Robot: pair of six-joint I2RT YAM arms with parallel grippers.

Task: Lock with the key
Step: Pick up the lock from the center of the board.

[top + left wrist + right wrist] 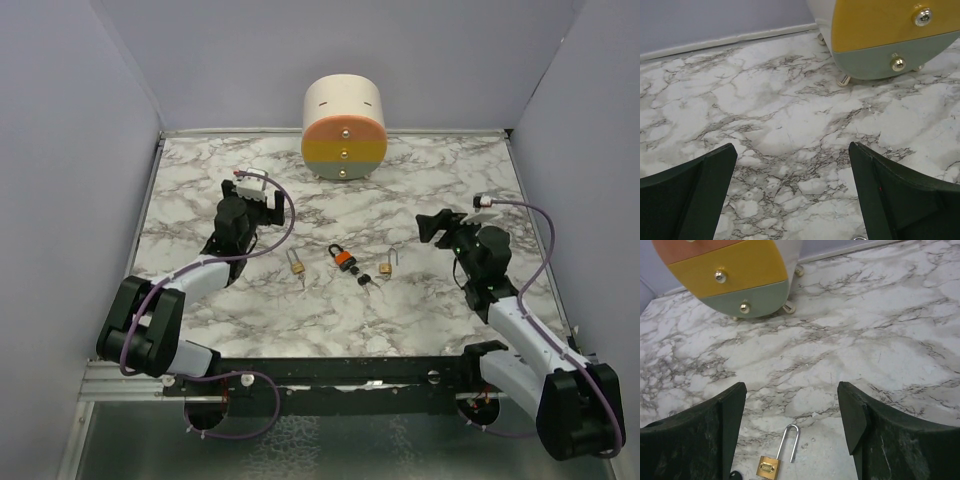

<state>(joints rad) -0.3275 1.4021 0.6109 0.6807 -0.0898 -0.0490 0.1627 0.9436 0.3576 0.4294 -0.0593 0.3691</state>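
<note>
The key [363, 279], a tiny black-headed bunch, lies on the marble table between an orange-and-black padlock [343, 259] and a small brass padlock [386, 266] with its shackle open. Another brass padlock [296, 265] lies further left. My right gripper [431, 228] is open and empty, to the right of the key. In the right wrist view [791, 391] the brass padlock [769, 466] lies just below the open jaws, and only the key's black head [735, 475] shows at the bottom edge. My left gripper [253, 198] is open and empty over bare marble [792, 149].
A round cream drawer unit [344, 125] with orange, yellow and green drawer fronts stands at the back middle; it also shows in the left wrist view [880, 35] and in the right wrist view [735, 275]. Grey walls close in the table [200, 160] on three sides.
</note>
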